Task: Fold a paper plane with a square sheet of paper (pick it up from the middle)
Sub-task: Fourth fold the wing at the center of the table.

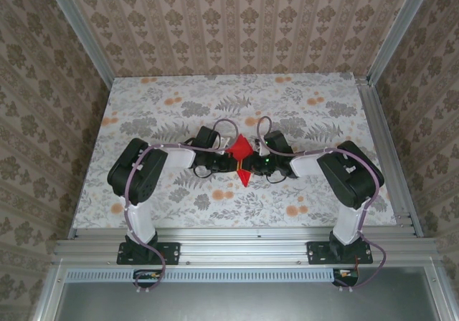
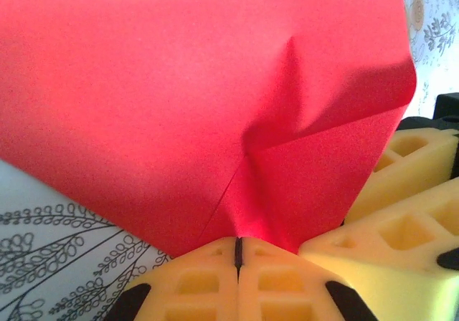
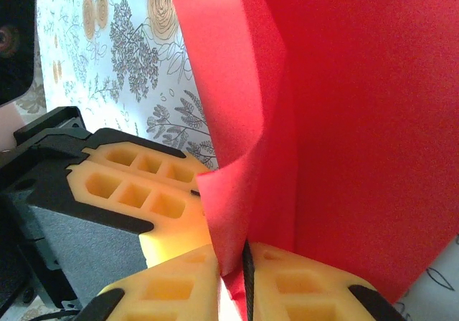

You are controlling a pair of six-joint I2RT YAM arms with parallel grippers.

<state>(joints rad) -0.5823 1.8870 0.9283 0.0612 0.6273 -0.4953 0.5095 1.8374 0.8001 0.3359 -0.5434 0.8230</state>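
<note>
Left wrist view: left fingers (image 2: 193, 285) and right fingers (image 2: 401, 228) both pinch the thin, creased bright-red paper sheet (image 2: 179, 106). Mid-fold; the next move probably calls for pressing its centre crease.

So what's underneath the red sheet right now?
The red sheet is held over the floral table, pinched from the sides by the left claw and right claw. The tabletop straight beneath it is covered.

arms (image 1: 171, 155), red paper (image 1: 242, 147) crowding centre, open table (image 1: 143, 113) around

No legible text or markings anywhere.
</note>
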